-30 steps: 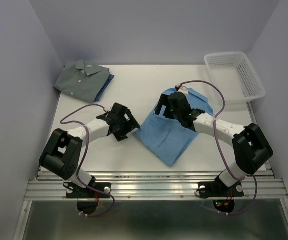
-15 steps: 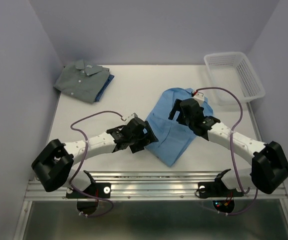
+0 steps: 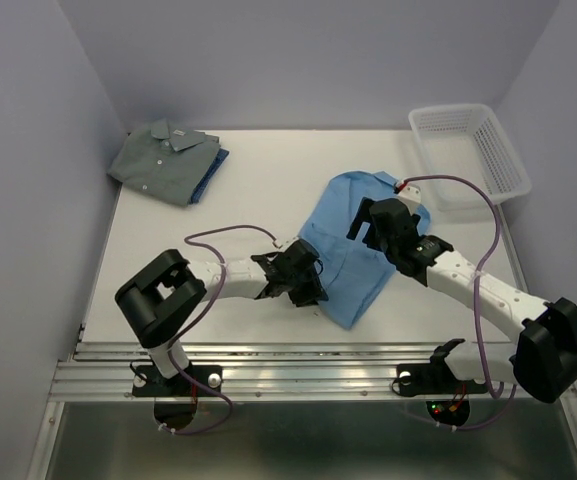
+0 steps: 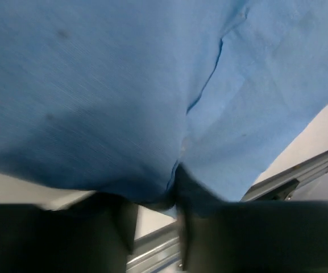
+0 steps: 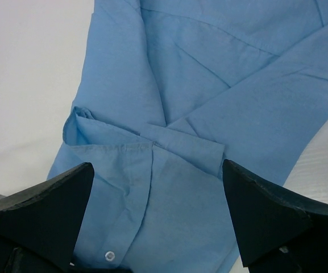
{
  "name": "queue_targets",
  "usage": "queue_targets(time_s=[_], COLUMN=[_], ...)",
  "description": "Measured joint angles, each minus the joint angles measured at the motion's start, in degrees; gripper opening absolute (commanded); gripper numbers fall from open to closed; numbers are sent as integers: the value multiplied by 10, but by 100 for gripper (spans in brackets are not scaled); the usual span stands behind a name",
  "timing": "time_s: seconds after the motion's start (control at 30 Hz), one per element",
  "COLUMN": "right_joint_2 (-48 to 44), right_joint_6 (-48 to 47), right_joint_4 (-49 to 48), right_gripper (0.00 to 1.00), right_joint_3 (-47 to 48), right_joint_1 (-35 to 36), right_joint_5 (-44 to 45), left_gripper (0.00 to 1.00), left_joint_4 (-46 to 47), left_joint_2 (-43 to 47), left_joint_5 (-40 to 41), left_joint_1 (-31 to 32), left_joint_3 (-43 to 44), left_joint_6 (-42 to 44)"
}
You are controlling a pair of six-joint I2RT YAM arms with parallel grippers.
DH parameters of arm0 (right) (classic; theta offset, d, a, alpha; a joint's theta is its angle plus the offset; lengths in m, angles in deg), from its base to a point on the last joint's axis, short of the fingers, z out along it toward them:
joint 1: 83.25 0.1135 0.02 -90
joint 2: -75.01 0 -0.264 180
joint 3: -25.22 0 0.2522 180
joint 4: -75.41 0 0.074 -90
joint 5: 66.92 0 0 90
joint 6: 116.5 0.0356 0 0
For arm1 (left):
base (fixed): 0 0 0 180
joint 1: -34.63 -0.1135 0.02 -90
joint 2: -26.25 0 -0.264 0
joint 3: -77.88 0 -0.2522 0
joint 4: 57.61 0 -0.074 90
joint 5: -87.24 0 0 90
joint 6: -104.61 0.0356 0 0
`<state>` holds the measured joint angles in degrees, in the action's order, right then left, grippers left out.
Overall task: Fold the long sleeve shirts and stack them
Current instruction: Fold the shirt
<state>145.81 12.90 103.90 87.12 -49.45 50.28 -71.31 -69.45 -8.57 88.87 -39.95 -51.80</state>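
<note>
- Where my left fingers (image 4: 84, 233) reach the near-left edge of the light sky-blue shirt (image 3: 353, 270), they stand narrow with a slim gap between them. A fold of the cloth's edge dips into that gap, but I cannot tell whether I truly pinch it.
- My left gripper (image 3: 304, 287) lies low by the table (image 3: 248, 200), right at the shirt's near-left border.
- My right fingers (image 5: 44, 210) are spread wide and hold nothing, one to each side of the shirt's front opening. A small white button (image 5: 110, 255) shows between them at the bottom of my wrist view.
- My right gripper (image 3: 366, 215) hangs over the far-right part of the same shirt, close to its collar.
- The light sky-blue shirt lies partly folded and slanted, right of the table's middle. Its collar points to the far right and one corner points toward the near edge.
- In the far-left corner the grey-green shirt (image 3: 158, 160) rests folded, collar up, on the darker blue shirt (image 3: 213, 170), which shows only as a strip along its right side.
- In the far-right corner sits a white mesh basket (image 3: 513, 165), well apart from that stack.
</note>
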Motion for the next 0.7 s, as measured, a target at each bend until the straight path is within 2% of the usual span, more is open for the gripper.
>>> queue_targets(time_s=[0.03,0.2,0.3,0.33,0.43,0.47,0.57,0.7], right_joint_2=[1,1,2,4,29,43,100,200], right_joint_6=[-3,-39,-71,-84,-109,-118,-129,-137], right_joint_4=[3,11,9,5,-18,-28,-50,-73], right_gripper=[100,98,85,66,42,30,21,19], right_joint_3=[0,0,0,0,1,2,16,61], right_joint_1=[0,0,0,0,0,0,1,17], right_joint_5=[0,-28,-70,-93,-151,-183,-263,-320], left_gripper=[0,0,0,0,0,0,0,0], left_joint_4=[-1,-34,-84,-106,-165,-189,-256,-317], left_joint_2=[-6,19,76,95,143,157,188,213], left_joint_5=[2,19,37,46,64,67,68,65], left_joint_1=[-1,-19,-41,-48,-63,-67,-83,-108], left_joint_3=[3,-8,-21,-20,-10,-4,23,53], left_joint_6=[-3,-9,-12,-9,2,8,32,57])
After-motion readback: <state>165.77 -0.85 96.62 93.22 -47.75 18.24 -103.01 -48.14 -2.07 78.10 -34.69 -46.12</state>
